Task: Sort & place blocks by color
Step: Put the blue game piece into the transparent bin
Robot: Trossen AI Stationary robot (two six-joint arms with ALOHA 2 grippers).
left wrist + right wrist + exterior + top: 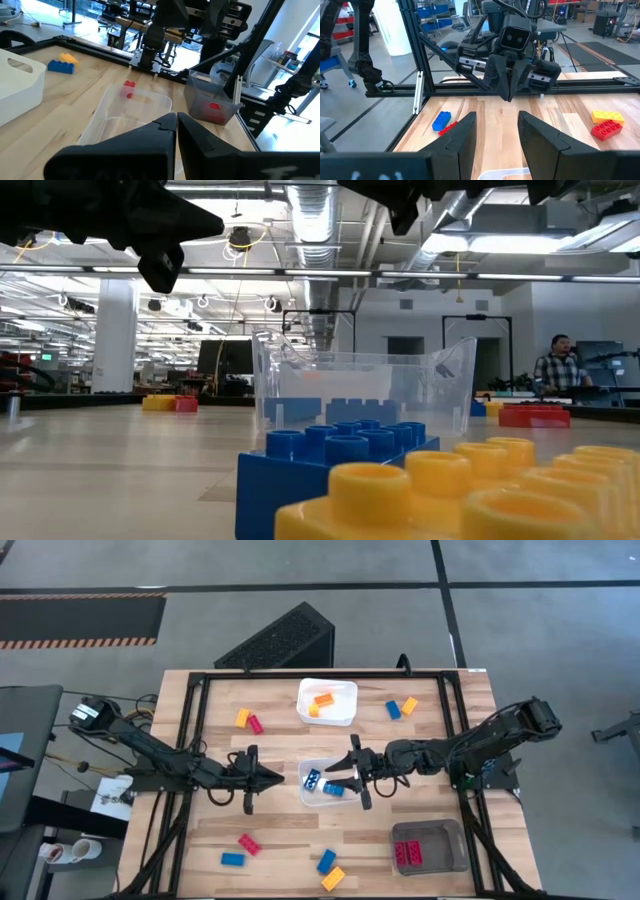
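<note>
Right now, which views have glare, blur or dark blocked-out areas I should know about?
Low view: the nearest yellow block and blue block loom large and soft, ceiling lights glare, and the arms overhead are black silhouettes. Left wrist view: bright window glare on one side; the left hand blocks the foreground. High view: evenly lit, soft shadows.

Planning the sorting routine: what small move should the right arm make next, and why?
Probably withdraw the right tool from over the clear plastic tray toward a loose blue studded brick. Its fingers stand open and empty, and two blue bricks already lie in that tray.
</note>
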